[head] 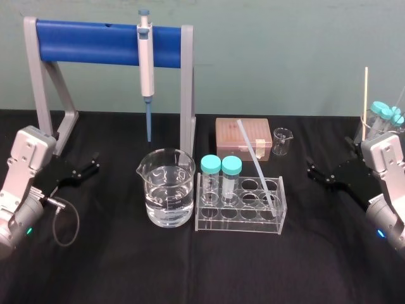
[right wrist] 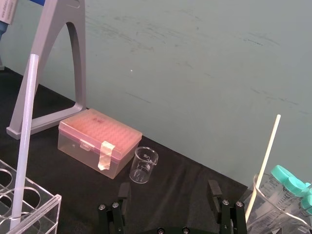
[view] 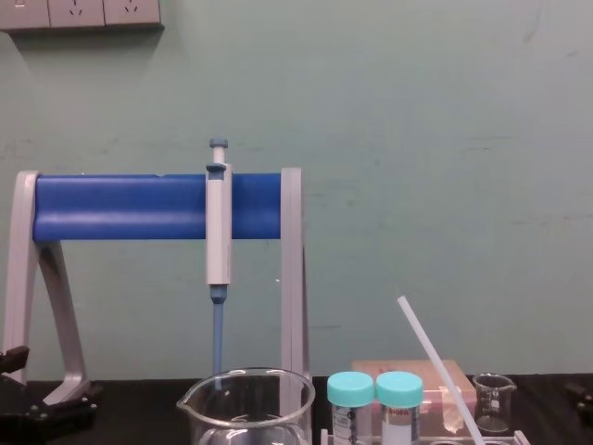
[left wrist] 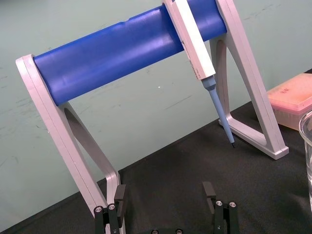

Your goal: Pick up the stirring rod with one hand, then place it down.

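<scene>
**Rod waits in the rack, both hands empty**

The black counter [head: 126, 272] carries everything. At the upper left of the head view, the blue stand [head: 95, 41] hangs the pipette [head: 146, 57] upright, tip down. The left hand [head: 95, 163] at the left edge and the right hand [head: 311, 170] at the right edge sit wide open, holding nothing. In the middle, the clear rack [head: 240, 221] props up the stirring rod [head: 256, 161]. The rod leans out of a hole, so its top end is free to grab.

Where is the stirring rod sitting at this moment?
In the head view the stirring rod leans in the clear tube rack, right of the two teal-capped tubes, its top tilted toward the pink tip box.
</scene>
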Motion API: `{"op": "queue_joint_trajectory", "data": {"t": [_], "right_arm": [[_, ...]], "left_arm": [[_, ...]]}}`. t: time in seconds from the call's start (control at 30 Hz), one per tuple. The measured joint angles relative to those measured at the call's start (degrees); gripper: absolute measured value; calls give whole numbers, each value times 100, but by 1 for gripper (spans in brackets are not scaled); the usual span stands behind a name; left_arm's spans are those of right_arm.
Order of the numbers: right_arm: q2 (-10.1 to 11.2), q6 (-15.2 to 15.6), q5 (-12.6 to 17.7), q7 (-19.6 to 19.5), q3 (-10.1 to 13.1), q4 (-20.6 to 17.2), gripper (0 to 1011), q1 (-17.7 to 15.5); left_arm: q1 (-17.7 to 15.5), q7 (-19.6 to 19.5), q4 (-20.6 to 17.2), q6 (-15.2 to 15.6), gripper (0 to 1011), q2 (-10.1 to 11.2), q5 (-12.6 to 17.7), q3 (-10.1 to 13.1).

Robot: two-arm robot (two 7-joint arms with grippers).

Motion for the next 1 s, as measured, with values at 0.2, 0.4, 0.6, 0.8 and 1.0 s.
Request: {"op": "queue_joint_trajectory", "data": {"t": [0.2, 0.4, 0.6, 0.8, 1.0], "right_arm": [[0, 0, 0, 0, 0, 0, 1003, 0], [0, 0, 0, 0, 0, 0, 1003, 0], [0, 0, 0, 0, 0, 0, 1003, 0], [0, 0, 0, 0, 0, 0, 1003, 0], [0, 0, 0, 0, 0, 0, 1003, 0]], "left_arm": [[0, 0, 0, 0, 1000, 0, 0, 0], [0, 0, 0, 0, 1000, 0, 0, 0], [0, 0, 0, 0, 1000, 0, 0, 0], [0, 0, 0, 0, 1001, 0, 0, 0], [0, 0, 0, 0, 1000, 0, 0, 0]]}}
